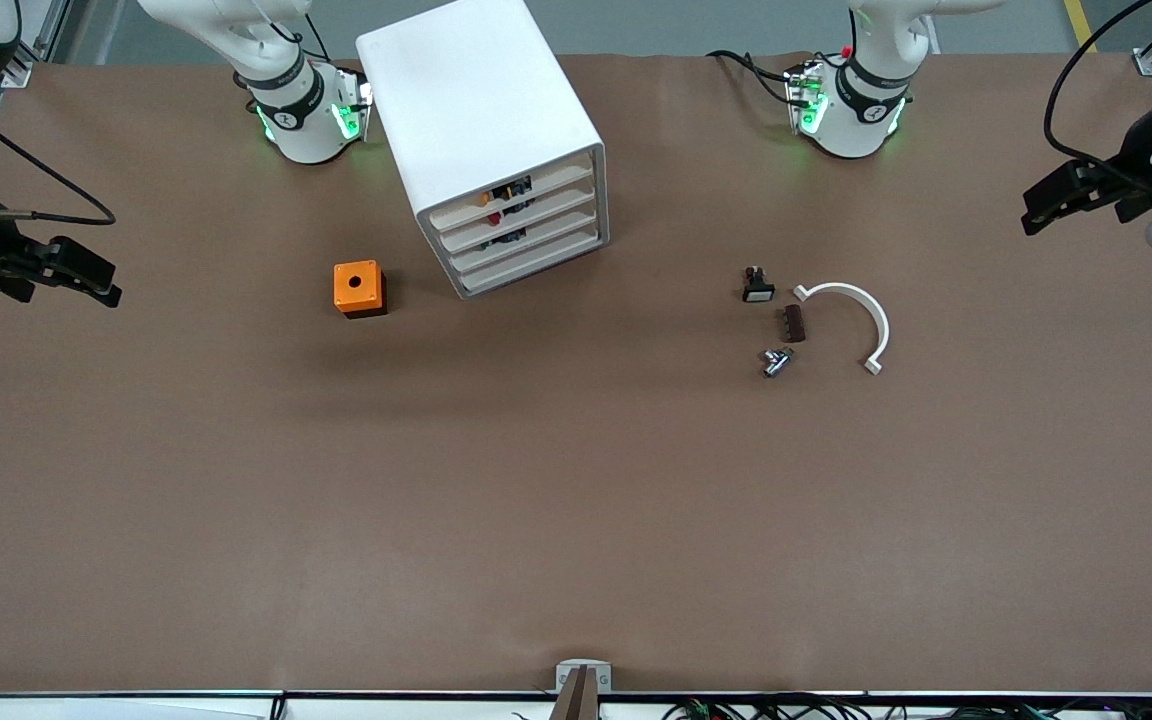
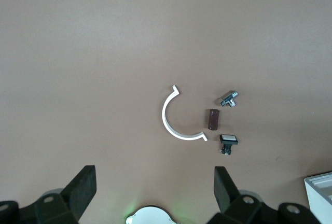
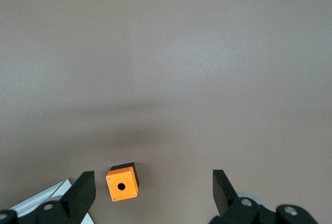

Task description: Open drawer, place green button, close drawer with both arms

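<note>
A white cabinet (image 1: 496, 130) stands on a brown table (image 1: 576, 500) with the drawer (image 1: 526, 247), third front down, fully shut. The button (image 1: 776, 362), small, light and rigid, lies toward the left arm's end, nearer the front camera than a black switch (image 1: 758, 285) and a brown block (image 1: 793, 323), beside a white arc (image 1: 851, 315); a pinch across its squarish body looks safer than one on its slippery round cap. The left gripper (image 2: 154, 182) and right gripper (image 3: 153, 185) hover wide open and empty over bare table at their own ends, the right near an orange cube (image 3: 123, 182).

Both claws — left (image 1: 1036, 205), right (image 1: 101, 282) — agape
</note>
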Tool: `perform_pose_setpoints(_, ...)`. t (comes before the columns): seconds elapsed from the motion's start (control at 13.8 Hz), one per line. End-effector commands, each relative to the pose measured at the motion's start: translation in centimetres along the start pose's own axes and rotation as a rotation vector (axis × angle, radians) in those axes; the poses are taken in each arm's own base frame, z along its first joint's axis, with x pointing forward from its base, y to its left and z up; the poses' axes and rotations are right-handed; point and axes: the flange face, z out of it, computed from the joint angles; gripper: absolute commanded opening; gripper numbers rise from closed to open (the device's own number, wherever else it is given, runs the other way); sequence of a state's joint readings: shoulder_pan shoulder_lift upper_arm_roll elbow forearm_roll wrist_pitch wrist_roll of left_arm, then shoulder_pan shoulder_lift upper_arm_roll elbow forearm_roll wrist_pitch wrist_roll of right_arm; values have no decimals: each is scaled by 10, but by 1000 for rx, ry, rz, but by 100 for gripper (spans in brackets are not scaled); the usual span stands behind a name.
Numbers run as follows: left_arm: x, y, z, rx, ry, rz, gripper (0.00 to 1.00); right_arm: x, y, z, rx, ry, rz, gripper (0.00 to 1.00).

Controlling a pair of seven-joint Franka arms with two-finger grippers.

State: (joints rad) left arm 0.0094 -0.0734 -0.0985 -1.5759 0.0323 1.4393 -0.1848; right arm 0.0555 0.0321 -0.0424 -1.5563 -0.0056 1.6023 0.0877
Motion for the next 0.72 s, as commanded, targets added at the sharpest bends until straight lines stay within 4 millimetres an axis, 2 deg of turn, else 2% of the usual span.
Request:
perform_pose_setpoints(0.0, -4, -2, -1, -13, 16, 11, 100, -2, 3, -4, 4, 3, 18, 100)
perform_pose_setpoints(0.65, 9, -1, -1, -9, 19, 9, 100, -4, -1, -5, 2, 1, 22, 100)
